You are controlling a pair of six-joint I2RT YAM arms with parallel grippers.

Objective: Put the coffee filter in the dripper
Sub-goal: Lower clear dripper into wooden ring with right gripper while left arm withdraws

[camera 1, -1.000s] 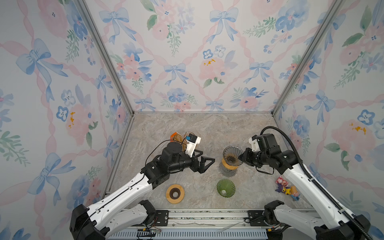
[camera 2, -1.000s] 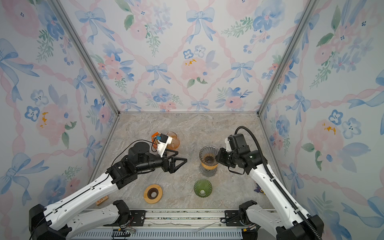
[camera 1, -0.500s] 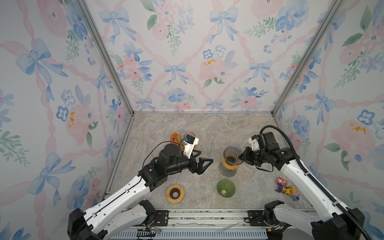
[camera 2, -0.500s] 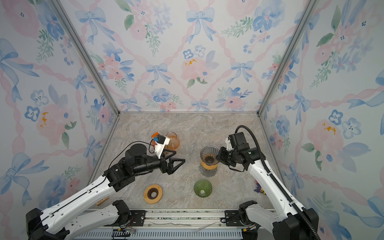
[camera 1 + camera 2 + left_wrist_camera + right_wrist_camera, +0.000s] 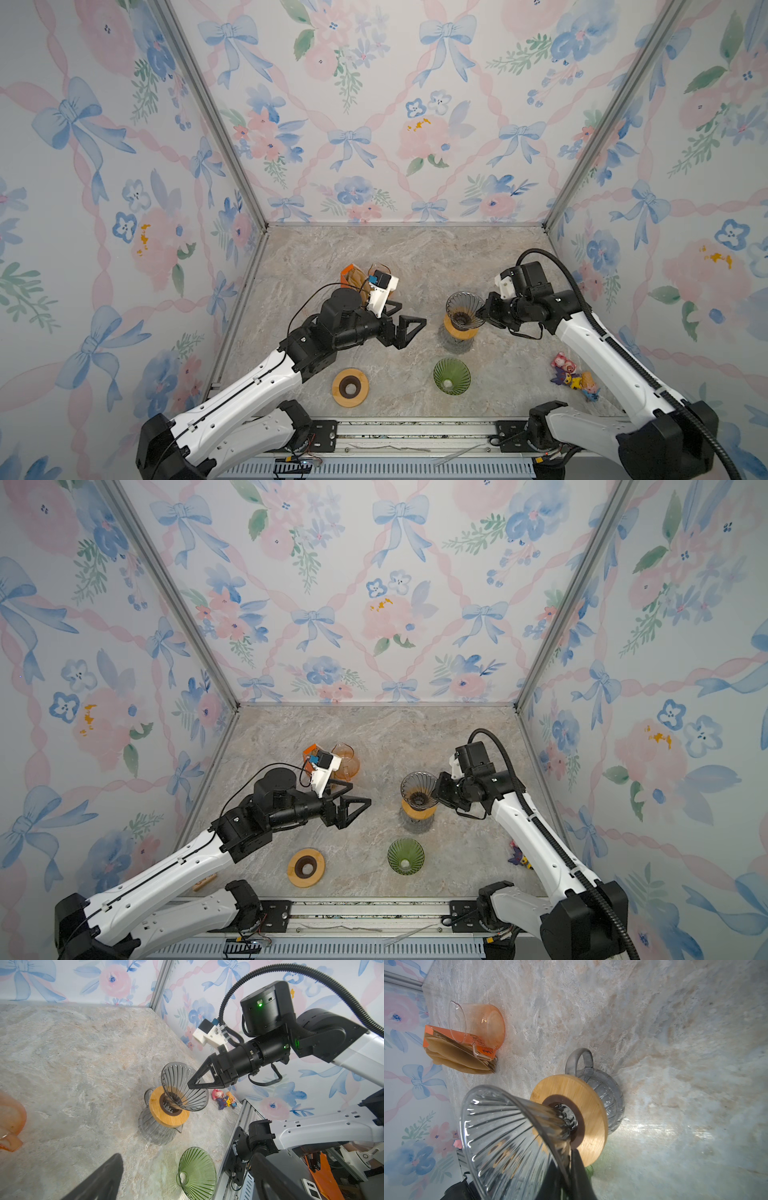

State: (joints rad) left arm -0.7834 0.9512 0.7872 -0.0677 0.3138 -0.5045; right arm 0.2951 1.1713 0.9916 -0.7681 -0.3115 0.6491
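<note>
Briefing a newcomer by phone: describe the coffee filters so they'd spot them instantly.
On the marble tabletop, look in the left half, toward the back. An orange-tinted glass jug stands there, with the coffee filters beside it. Unlike the glass and wood around, they are brown paper in an orange pack.

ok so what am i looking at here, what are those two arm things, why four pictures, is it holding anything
Two robot arms sit on a rail at the edge of a stone-look table. Two pictures come from one camera pair overhead; the other two come from a camera on each arm's wrist. The right gripper is pinched shut on the rim of a smoky glass dripper, which sits in a wooden collar on a grey glass jug. The left gripper is open and holds nothing. Lying around: a green dripper, a spare wooden ring, an orange jug, a pack of paper filters beside it, and small toys. The smoky glass dripper has no filter in it.
</note>
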